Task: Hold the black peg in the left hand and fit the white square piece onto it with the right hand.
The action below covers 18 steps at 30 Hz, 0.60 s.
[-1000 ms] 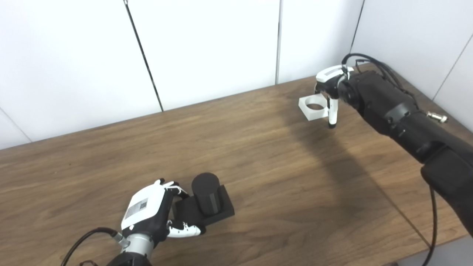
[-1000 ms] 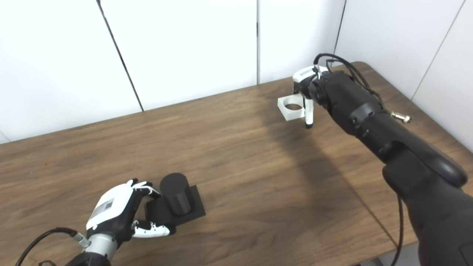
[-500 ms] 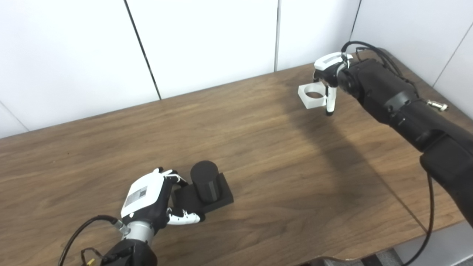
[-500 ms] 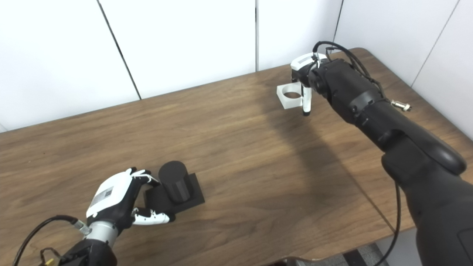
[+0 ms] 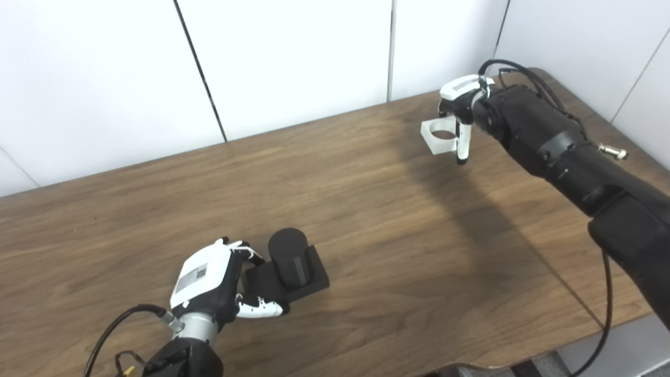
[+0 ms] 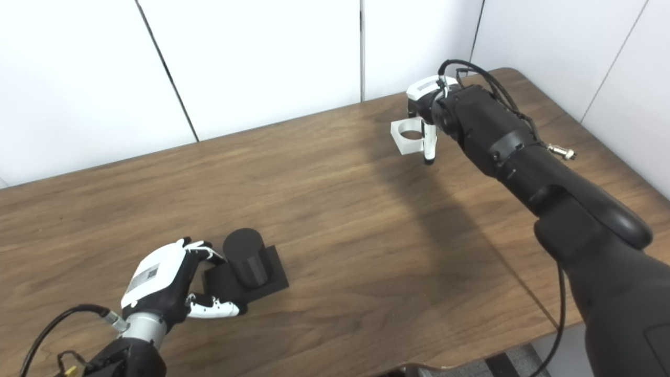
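Wooden bench (image 5: 366, 209), white wall panels (image 5: 288, 57) behind. Near the front left: black peg (image 5: 288, 256), upright on its square black base, standing on the bench. Left hand (image 5: 209, 283) at the base's left edge, fingers closed over the near corner, thumb (image 5: 259, 310) stretched along the front side; gripping the base, not the peg's shaft. Far back right, well apart from the peg: white square (image 5: 438, 137), round hole through it, tilted slightly, lying on the bench. Right hand (image 6: 423, 112) open at the square's right side, one white finger (image 5: 462, 146) pointing down past its edge. Black right arm (image 5: 565, 157) reaching in from the lower right, cables looping over the wrist. Dark shadow of the arm across the bench beneath it.
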Each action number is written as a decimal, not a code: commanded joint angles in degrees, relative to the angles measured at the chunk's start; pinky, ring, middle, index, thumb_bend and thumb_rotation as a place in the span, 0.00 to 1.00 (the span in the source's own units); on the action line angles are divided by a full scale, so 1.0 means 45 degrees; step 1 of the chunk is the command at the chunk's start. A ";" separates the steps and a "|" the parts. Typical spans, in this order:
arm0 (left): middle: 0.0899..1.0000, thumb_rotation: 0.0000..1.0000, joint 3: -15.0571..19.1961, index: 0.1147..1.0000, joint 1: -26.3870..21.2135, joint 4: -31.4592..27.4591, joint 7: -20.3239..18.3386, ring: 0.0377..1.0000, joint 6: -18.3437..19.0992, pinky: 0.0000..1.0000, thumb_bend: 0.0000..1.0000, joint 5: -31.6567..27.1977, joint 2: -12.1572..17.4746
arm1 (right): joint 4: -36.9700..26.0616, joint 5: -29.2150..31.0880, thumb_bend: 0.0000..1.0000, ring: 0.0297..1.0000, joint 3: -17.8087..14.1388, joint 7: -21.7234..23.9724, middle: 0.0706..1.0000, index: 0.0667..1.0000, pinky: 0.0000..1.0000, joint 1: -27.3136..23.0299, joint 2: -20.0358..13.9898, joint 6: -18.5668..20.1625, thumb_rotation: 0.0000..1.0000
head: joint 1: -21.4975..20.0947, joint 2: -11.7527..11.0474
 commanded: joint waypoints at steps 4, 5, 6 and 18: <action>0.89 0.07 0.0061 0.42 0.0327 0.0335 -0.0620 1.00 0.0135 1.00 0.51 0.0755 0.0427 | -0.0193 0.0200 0.68 1.00 -0.0094 -0.0114 0.90 0.54 1.00 -0.0334 0.0131 -0.0216 0.17 | 0.0042 -0.0003; 0.89 0.07 0.0061 0.42 0.0321 0.0331 -0.0630 1.00 0.0130 1.00 0.51 0.0764 0.0424 | -0.0211 0.0283 0.61 1.00 -0.0143 -0.0195 0.89 0.49 1.00 -0.0300 0.0118 -0.0291 0.16 | 0.0042 -0.0003; 0.89 0.07 0.0061 0.42 0.0319 0.0329 -0.0621 1.00 0.0115 1.00 0.51 0.0763 0.0420 | -0.0217 0.0348 0.56 1.00 -0.0181 -0.0290 0.88 0.47 1.00 -0.0267 0.0106 -0.0368 0.15 | 0.0041 0.0019; 0.90 0.07 0.0138 0.42 0.0342 0.0268 -0.0647 1.00 0.0165 1.00 0.51 0.0716 0.0338 | -0.0289 0.0579 0.52 0.97 -0.0209 -0.0756 0.83 0.45 1.00 0.0015 -0.0010 -0.0628 0.13 | 0.0165 0.0039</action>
